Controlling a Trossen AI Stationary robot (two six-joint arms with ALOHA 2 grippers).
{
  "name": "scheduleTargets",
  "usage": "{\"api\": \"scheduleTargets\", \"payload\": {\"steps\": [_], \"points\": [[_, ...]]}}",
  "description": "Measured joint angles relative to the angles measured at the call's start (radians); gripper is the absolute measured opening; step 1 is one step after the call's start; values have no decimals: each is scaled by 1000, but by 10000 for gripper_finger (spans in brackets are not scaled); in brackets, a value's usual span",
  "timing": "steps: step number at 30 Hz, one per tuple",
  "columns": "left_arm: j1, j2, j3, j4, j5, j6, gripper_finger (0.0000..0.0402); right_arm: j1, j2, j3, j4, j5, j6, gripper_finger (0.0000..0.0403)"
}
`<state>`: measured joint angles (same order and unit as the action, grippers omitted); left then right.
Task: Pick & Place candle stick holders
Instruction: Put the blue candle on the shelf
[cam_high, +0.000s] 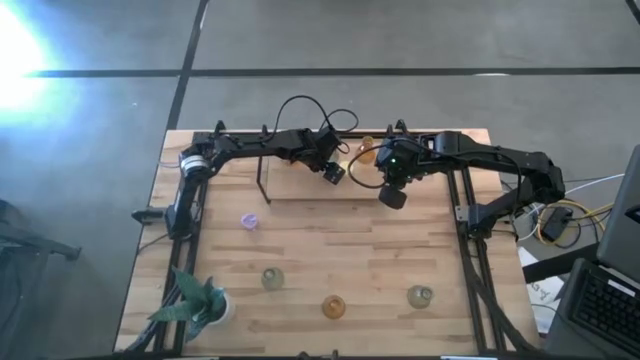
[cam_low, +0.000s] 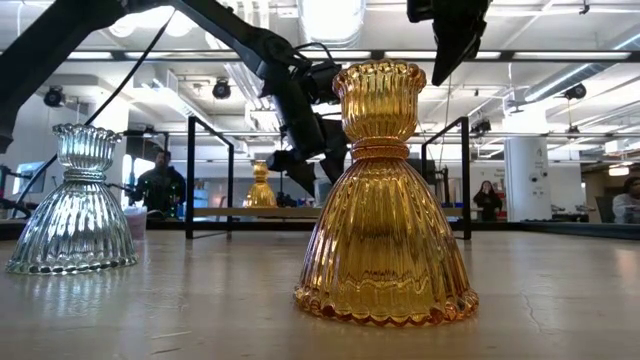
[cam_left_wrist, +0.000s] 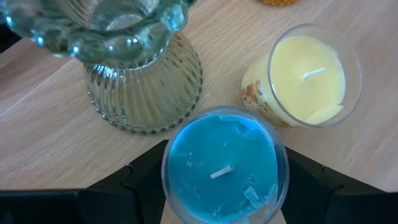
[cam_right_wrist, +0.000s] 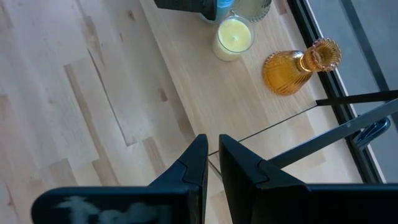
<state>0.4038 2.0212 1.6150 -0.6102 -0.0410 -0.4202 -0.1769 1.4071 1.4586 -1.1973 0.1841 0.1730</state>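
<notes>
My left gripper is at the far middle of the table, over a raised wooden shelf, shut on a blue candle in a round glass holder. Beside it on the shelf stand a yellow candle holder, a grey-green ribbed glass holder and an amber holder. My right gripper hangs shut and empty above the table, right of the left one. On the near half of the table stand a purple holder, two grey-green ones and an amber one. My left gripper has the blue holder's round glass wall between its two fingers, one on each side. The fingers slant down from above. The holder is upright, mouth up. I cannot tell whether its base rests on the shelf.
A leafy plant in a white pot stands at the near left corner. The shelf's black frame posts rise at the far side. Bare wood lies between the shelf and the near row of holders. People show in the room behind.
</notes>
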Motion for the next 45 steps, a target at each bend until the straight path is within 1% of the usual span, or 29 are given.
{"api": "scheduleTargets", "payload": {"steps": [8,19,27,45], "points": [[0,0,0,-3,0,8,242,0,0,0,0,0,3,34],[0,0,0,-3,0,21,261,0,0,0,0,-1,7,34],[0,0,0,-3,17,26,263,0,0,0,0,-2,8,34],[2,0,0,-16,17,25,264,0,0,0,2,-9,30,34]]}}
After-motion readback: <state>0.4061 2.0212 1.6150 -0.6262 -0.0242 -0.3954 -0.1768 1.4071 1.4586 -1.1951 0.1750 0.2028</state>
